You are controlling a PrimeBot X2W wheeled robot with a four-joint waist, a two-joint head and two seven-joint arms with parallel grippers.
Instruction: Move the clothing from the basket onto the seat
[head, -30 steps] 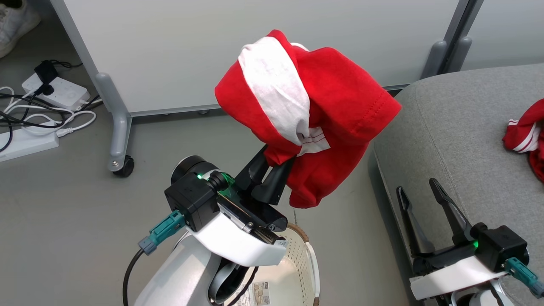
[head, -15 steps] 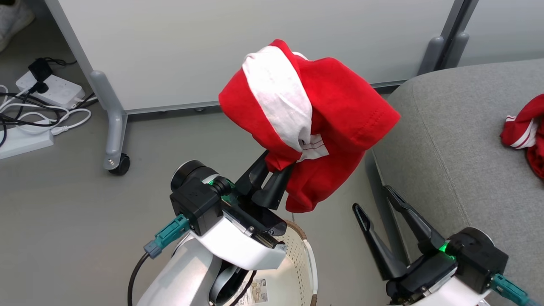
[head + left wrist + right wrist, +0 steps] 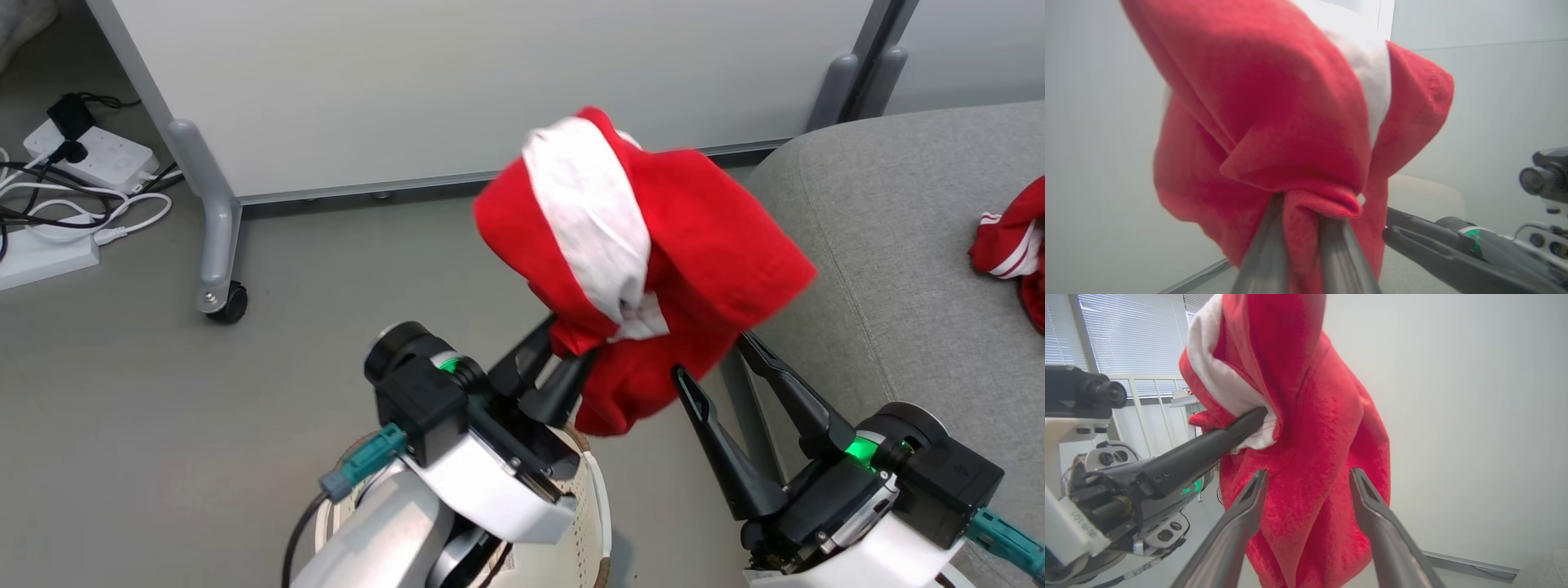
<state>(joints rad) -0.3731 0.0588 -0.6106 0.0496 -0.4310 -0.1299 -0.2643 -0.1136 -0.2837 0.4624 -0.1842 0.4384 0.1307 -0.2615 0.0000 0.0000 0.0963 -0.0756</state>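
A red garment with a white band [image 3: 694, 253] hangs bunched in the air, and my left gripper [image 3: 563, 339] is shut on its lower fold. The left wrist view has the cloth [image 3: 1274, 122] pinched between those fingers [image 3: 1300, 200]. My right gripper [image 3: 710, 357] is open, its two fingers reaching up at the garment's lower right edge; the cloth [image 3: 1323, 437] lies just beyond that gripper [image 3: 1308, 473]. The basket [image 3: 600, 490] sits below my left arm, mostly hidden. The grey seat [image 3: 882, 269] is at the right, with another red and white garment [image 3: 1008, 249] lying on it.
A white partition panel stands behind, on a grey leg with a caster [image 3: 216, 245]. Power strips and tangled cables [image 3: 73, 188] lie on the floor at the far left. Grey floor stretches between the partition and the basket.
My left gripper has carried the garment to the right, toward the seat. The right gripper has come up and left, its open fingers now at the cloth's edge.
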